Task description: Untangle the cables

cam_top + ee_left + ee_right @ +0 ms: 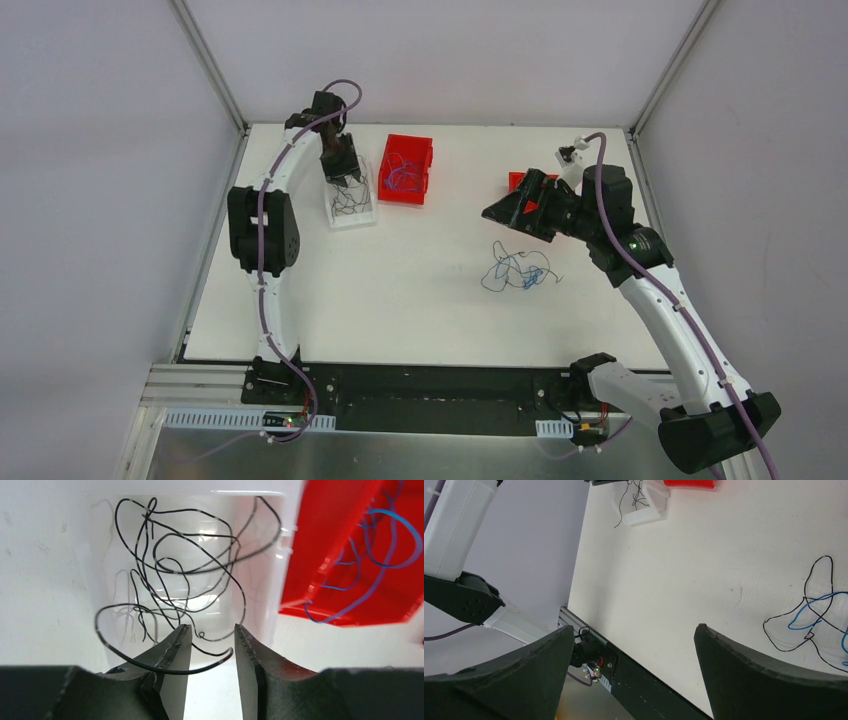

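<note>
Left claw [212, 630] stood part-way parted over the clear tub [280, 575], clamping nothing. Its jaws had a gap btwn them, and one loose end of the black wire [176, 572] lay across that gap, draped over the left-hand finger [167, 647]. Rest of the black wire sat coiled in the tub, w/ one loop out toward the tub's left side. So the step in hand looked like a drop-off of a sorted strand, prob. not quite finished.

To do it well: spread the jaws wider first, then lift straight up w/ no sideways drift, b/c the toothed pads could snag the draped end and drag the coil out. Worth a check from above that the strand fell clear before the arm leaves. Keep off the red bin [325, 510] just beside the tub, where the blue wires [400, 535] lay, else colours mix.

Right claw [634, 630] hung wide open and empty above the table [400, 290]. It was near the tangle [520, 268] of blue and black strands lying mid-table, well apart from both containers. A pick there prob. needs a pinch on one outer loop only, not the crossing in the middle. Black looked the easier, since its loop lay outermost in the wrist view.
</note>
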Tool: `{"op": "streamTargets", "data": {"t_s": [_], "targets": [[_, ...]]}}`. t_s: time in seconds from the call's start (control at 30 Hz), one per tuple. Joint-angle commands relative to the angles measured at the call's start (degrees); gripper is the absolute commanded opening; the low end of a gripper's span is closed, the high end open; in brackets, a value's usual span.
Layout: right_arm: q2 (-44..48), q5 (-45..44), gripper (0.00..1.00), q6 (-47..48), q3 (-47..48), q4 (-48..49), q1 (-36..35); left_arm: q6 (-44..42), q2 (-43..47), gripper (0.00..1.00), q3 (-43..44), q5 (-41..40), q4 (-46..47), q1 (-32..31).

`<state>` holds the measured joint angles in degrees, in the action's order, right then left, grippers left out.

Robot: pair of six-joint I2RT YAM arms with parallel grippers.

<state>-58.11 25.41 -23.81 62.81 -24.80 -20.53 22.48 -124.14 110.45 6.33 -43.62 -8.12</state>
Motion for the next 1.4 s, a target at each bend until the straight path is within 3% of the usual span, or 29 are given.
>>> {"op": "streamTargets", "data": {"t_s": [0.0,0.3,0.43,0.53,0.6,0.73,1.0,1.23,1.37], "targets": [[0.6,1.0,0.94,-0.4,1.6,1.3,0.3,-2.0,6.1,0.39,0.8,-1.1,-2.7,-1.6],[1.3,0.8,0.94,-0.3,1.4,1.0,0.2,-3.7,9.6,0.46,1.6,-4.8,-5.2,-2.1],[1.4,1.1,0.94,-0.7,1.0,1.3,0.3,-3.9,6.3,0.26,3.5,-4.3,-5.3,-2.0],[1.8,1.0,0.94,-0.6,1.1,1.2,0.2,-3.8,2.1,0.05,6.7,-3.4,-5.4,-1.9],[2.0,0.6,0.94,-0.4,1.2,0.7,0.3,-3.7,-0.9,0.0,9.5,-2.5,-5.6,-1.9],[2.6,-0.1,0.94,0.2,1.3,-0.3,0.3,-3.1,-6.9,0.0,14.9,-1.9,-6.5,-1.2],[3.1,-0.7,0.94,0.8,1.4,-1.1,0.4,-3.3,-14.5,0.0,16.9,-3.0,-6.4,-0.8],[2.5,-0.8,0.94,0.8,1.3,-1.1,0.5,-4.4,-10.9,0.01,17.7,-0.7,-6.7,-0.8],[1.4,-3.1,0.94,0.6,1.0,-2.3,0.5,-4.9,-5.7,0.29,16.8,1.1,-6.6,-0.8]]}}
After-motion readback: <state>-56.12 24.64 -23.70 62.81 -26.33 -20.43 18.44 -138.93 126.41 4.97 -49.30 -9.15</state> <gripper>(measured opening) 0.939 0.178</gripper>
